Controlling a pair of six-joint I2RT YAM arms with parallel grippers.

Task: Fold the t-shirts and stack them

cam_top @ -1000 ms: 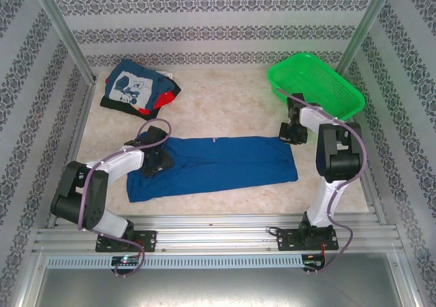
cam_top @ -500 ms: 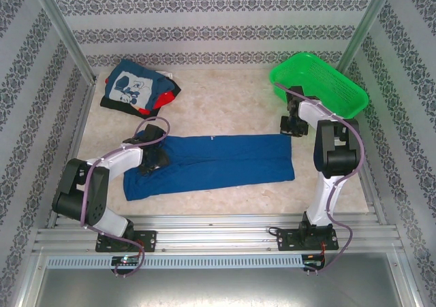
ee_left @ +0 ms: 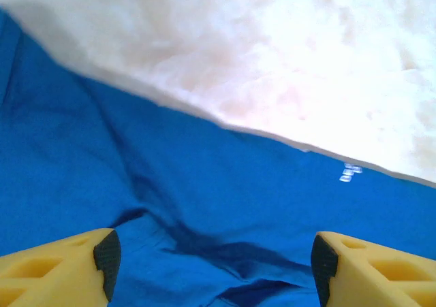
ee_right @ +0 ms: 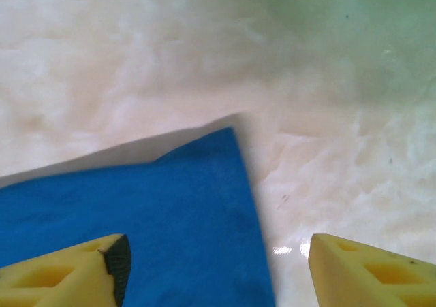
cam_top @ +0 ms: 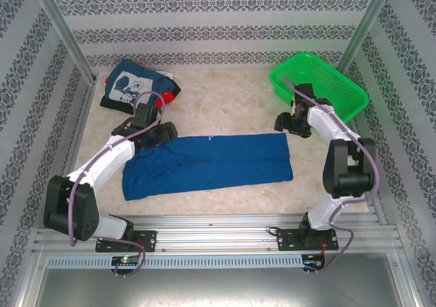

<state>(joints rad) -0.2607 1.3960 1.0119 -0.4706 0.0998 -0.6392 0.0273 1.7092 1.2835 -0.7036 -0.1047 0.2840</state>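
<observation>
Pale marbled surface (cam_top: pixel 225 92) carries the royal-blue t-shirt (cam_top: pixel 218 160), folded into a long band at its middle, with the stacked shirts (cam_top: pixel 136 86) at the far left corner. Its rumpled left end lies under the left gripper (ee_left: pixel 211 259), its far right corner by the right gripper (ee_right: pixel 218 259), both gaping and empty. A pinch catching just the top layer there could drag the fold open or skew it.

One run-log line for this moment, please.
phase: mid-fold | left gripper: open, above blue shirt, left end | right gripper: open, above its far right corner | stack: folded shirts far left
</observation>
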